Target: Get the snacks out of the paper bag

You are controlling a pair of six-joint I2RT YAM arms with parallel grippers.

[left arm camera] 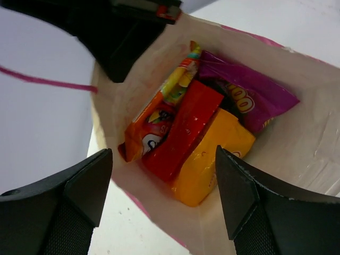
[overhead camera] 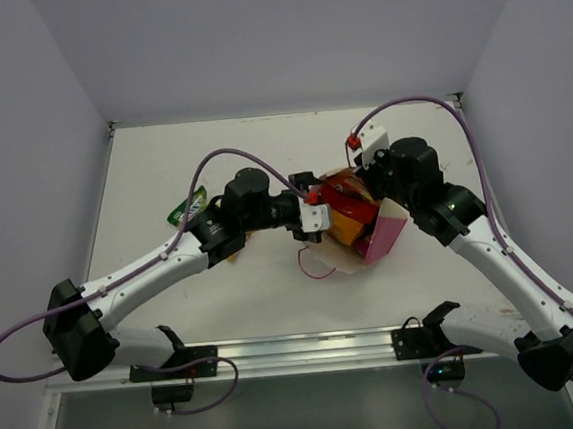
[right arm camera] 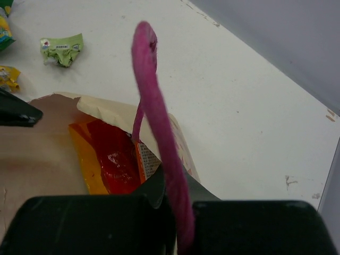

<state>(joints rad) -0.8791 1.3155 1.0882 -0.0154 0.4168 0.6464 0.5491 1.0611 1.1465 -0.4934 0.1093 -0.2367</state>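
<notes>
The paper bag [overhead camera: 384, 234] lies tilted at mid table, its mouth toward the left arm. My left gripper [overhead camera: 311, 210] is open at the mouth, its fingers [left arm camera: 79, 196] wide apart over the near rim [left arm camera: 159, 212], holding nothing. Inside lie a red packet [left arm camera: 186, 127], an orange packet [left arm camera: 146, 135], a yellow-orange packet [left arm camera: 212, 162], a purple-magenta packet [left arm camera: 249, 95] and a green-yellow strip [left arm camera: 183, 74]. My right gripper [overhead camera: 364, 164] is shut on the bag's paper by the pink cord handle [right arm camera: 154, 106] at the far rim [right arm camera: 106, 109], holding that side up.
On the table left of the bag lie a green-yellow packet [overhead camera: 187, 205], a crumpled pale green packet [right arm camera: 62, 49] and a small yellow wrapper [right arm camera: 8, 77]. The bag's other cord loop [overhead camera: 316, 267] sticks out in the air. Walls enclose the table on three sides.
</notes>
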